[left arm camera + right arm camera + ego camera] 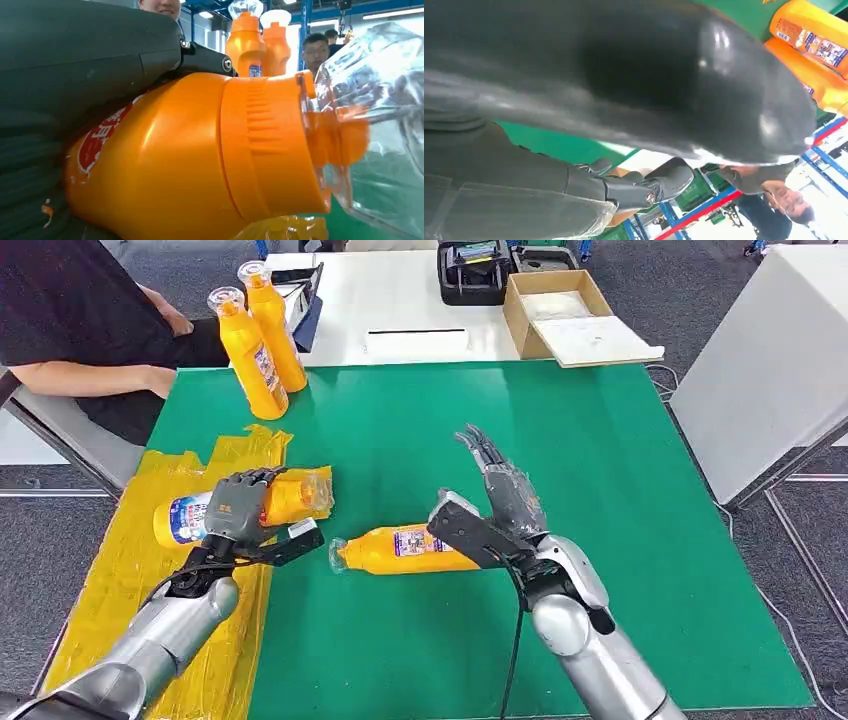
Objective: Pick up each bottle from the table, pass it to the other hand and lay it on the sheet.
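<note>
**Bottle being laid on the sheet**

Your left hand (238,506) gripped one bottle (290,497) over the yellow sheet (110,580). Your right hand (500,490) was open, beside the lying bottle (400,550) on the green bench (620,470). Next, I judge, release.

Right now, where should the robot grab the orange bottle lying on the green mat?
Probably around its wide middle, at the label. The lying bottle rests on its side on the green mat, clear cap pointing toward the yellow sheet. The right hand hovers open beside it, so coming down from above, fingers across the body, looks easiest.
</note>
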Robot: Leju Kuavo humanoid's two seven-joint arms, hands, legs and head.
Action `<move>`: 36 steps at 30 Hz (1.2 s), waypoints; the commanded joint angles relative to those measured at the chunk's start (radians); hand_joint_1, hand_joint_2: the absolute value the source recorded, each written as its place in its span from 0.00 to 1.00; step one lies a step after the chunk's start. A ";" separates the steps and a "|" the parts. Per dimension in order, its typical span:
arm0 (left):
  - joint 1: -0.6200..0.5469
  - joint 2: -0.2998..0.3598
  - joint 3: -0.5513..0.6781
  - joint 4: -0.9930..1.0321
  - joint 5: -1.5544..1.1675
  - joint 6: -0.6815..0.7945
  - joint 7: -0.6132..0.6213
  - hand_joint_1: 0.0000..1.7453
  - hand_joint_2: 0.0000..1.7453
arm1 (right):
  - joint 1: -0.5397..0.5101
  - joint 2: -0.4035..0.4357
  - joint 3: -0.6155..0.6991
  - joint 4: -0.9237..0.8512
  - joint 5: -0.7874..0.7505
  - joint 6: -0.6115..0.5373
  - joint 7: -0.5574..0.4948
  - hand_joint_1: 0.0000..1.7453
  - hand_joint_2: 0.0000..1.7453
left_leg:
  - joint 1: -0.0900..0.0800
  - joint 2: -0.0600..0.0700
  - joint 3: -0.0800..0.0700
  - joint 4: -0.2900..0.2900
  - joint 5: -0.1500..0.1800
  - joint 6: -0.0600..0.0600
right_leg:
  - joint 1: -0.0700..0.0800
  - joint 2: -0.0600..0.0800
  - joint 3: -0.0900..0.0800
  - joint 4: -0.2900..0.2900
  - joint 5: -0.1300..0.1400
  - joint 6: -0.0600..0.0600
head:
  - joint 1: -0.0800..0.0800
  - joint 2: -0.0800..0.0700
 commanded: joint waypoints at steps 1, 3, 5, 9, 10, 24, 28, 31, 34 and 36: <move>0.021 -0.003 -0.034 0.115 0.037 -0.012 -0.031 1.00 1.00 | -0.118 -0.002 0.068 0.162 -0.032 0.012 -0.018 0.00 0.00 | -0.001 0.002 0.005 0.000 -0.002 -0.002 | -0.001 -0.001 0.005 0.000 -0.001 0.000 | 0.000 0.000; 0.061 -0.007 -0.035 0.153 0.070 -0.019 -0.066 0.00 1.00 | -0.201 0.024 0.093 0.267 -0.052 0.025 -0.037 0.00 0.00 | -0.001 0.005 0.007 -0.001 -0.002 -0.002 | -0.001 0.002 0.006 -0.001 -0.001 0.000 | 0.000 0.000; 0.065 0.003 -0.039 0.158 0.082 -0.055 -0.050 0.00 0.00 | -0.229 0.031 0.112 0.302 -0.064 0.039 -0.039 0.00 0.00 | -0.001 0.003 0.005 -0.001 -0.001 -0.001 | -0.001 0.001 0.004 0.000 -0.001 0.000 | 0.000 0.000; 0.091 0.022 -0.017 0.136 0.129 -0.035 -0.087 0.00 0.00 | -0.266 0.045 0.140 0.349 -0.078 0.054 -0.046 0.00 0.00 | -0.001 0.005 0.009 -0.001 -0.003 -0.003 | 0.000 0.001 0.007 0.000 -0.002 0.000 | 0.000 0.000; 0.094 0.027 -0.016 0.133 0.134 -0.035 -0.090 0.00 0.00 | -0.275 0.050 0.145 0.362 -0.083 0.056 -0.048 0.00 0.00 | -0.001 0.005 0.010 0.000 -0.004 -0.003 | 0.000 0.001 0.009 0.000 -0.002 0.000 | 0.000 0.000; 0.059 0.033 0.041 0.109 0.298 -0.101 -0.182 0.00 0.00 | -0.335 0.092 0.196 0.509 -0.114 0.079 -0.077 0.00 1.00 | 0.000 0.002 0.006 0.000 -0.001 -0.002 | 0.000 -0.001 0.005 0.001 -0.001 0.000 | 0.000 0.000; 0.030 0.040 0.106 -0.022 0.503 -0.232 -0.248 0.00 0.00 | -0.302 0.085 0.219 0.553 -0.082 0.099 -0.068 0.00 1.00 | 0.001 0.000 0.006 0.000 -0.001 -0.003 | 0.001 -0.003 0.007 0.000 -0.001 -0.001 | 0.000 0.000; 0.011 0.030 0.148 -0.172 0.649 -0.293 -0.282 0.00 0.00 | -0.273 0.079 0.228 0.607 -0.055 0.110 -0.049 0.00 1.00 | 0.002 -0.004 0.007 0.001 -0.001 -0.003 | 0.002 -0.007 0.009 0.000 -0.002 0.000 | 0.000 0.000; -0.022 0.045 0.112 -0.279 0.669 -0.311 -0.246 0.00 0.00 | -0.217 0.071 0.216 0.679 -0.008 0.075 -0.039 0.00 1.00 | 0.003 -0.005 0.004 0.001 0.001 -0.003 | 0.003 -0.008 0.006 -0.001 -0.001 0.000 | 0.000 0.000; -0.035 0.048 0.103 -0.301 0.694 -0.315 -0.247 0.00 0.00 | -0.193 0.062 0.201 0.699 0.010 0.056 -0.042 0.00 1.00 | 0.003 -0.007 0.008 0.002 0.000 -0.004 | 0.003 -0.012 0.011 0.000 -0.003 0.000 | 0.000 0.000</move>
